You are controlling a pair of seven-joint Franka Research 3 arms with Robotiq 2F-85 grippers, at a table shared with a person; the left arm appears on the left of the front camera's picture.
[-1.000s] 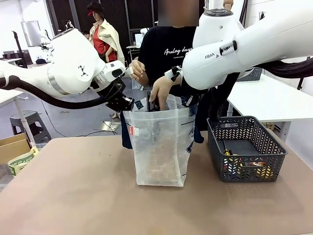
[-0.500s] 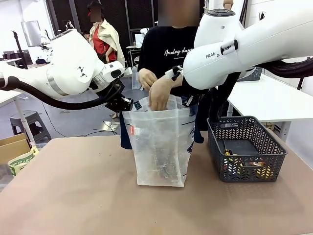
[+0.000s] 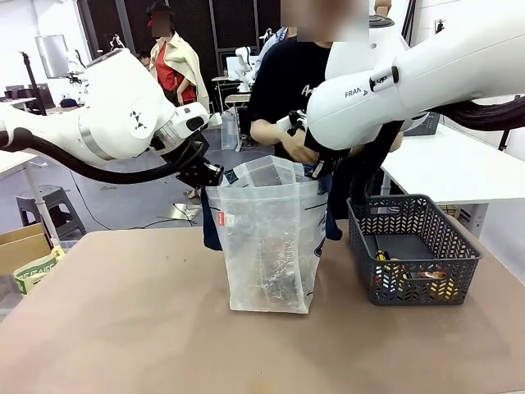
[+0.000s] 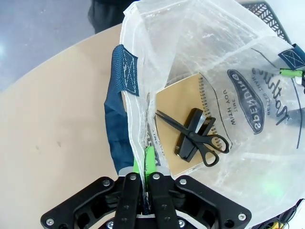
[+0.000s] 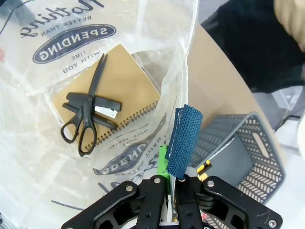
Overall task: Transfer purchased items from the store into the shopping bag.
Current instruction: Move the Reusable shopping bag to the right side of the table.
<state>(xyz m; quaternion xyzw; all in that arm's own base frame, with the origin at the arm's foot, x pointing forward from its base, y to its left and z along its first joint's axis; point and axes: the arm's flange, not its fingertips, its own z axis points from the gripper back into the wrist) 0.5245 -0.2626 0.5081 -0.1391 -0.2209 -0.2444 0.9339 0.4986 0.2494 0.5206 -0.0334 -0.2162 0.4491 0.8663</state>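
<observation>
**Front view.** My left pincer (image 3: 209,174), clenched on the rim of the bag (image 3: 267,246), gripped its nine-o'clock edge. My right pincer (image 3: 318,168), likewise clenched on the rim, gripped the three-o'clock edge, and the mouth stood open between them. The bag stood upright at the middle of the table (image 3: 123,320). The basket (image 3: 410,215) stood at three o'clock of the bag, near it but apart from it. Small items (image 3: 414,279) in red and yellow lay on the basket's floor. A person's hand (image 3: 299,149) was at twelve o'clock, above the bag's far rim and outside it.

**Left wrist view.** My green pads (image 4: 149,160) pinched the translucent rim just beside a navy strap (image 4: 125,71). On the bag's bottom lay a tan spiral notebook (image 4: 178,102). On the notebook lay black scissors (image 4: 209,143), blades shut, crossing a small black object whose kind I could not tell.

**Right wrist view.** The right pincer clamped the rim together with the other strap (image 5: 185,138), which rose upright from between its fingers. The basket showed at four o'clock, beyond the bag's wall.
</observation>
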